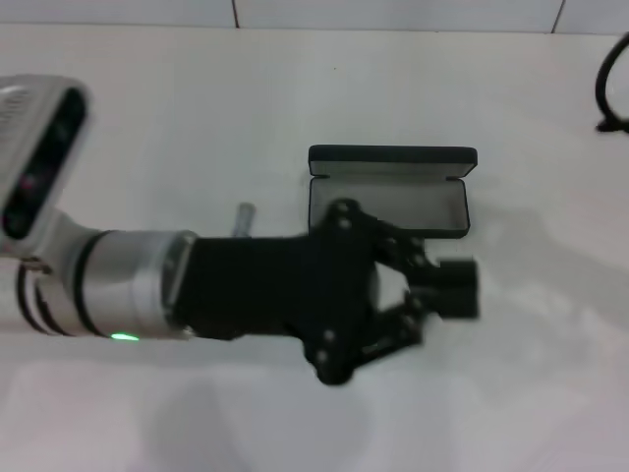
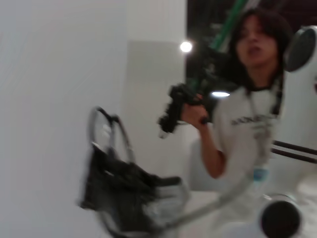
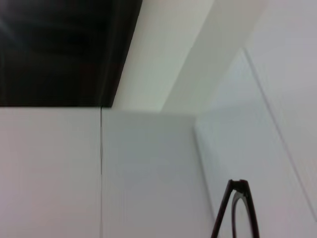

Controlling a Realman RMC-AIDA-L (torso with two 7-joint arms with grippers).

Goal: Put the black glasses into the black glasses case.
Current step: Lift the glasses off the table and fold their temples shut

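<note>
In the head view, the black glasses case (image 1: 391, 202) lies open on the white table (image 1: 197, 108). Its grey-lined tray faces up and its lid stands raised along the far side. The left arm reaches in from the left across the table, and the left gripper (image 1: 458, 288) sits just on the near side of the case, its body overlapping the case's front left corner. Its fingertips are pressed together into one block with nothing visible between them. At the far right edge, well apart from the case, a thin black curve of the black glasses (image 1: 611, 90) shows. The right arm itself is out of that view. In the left wrist view, blurred, the right gripper (image 2: 121, 191) appears farther off as a dark block. The glasses' thin round rims (image 2: 105, 133) rise upright out of it, so it looks clamped on the frame. Behind it stands a person (image 2: 247, 114) in a light shirt, holding a black device. In the right wrist view, one rim of the glasses (image 3: 241, 210) juts up against pale walls and a dark ceiling panel (image 3: 59, 49).
</note>
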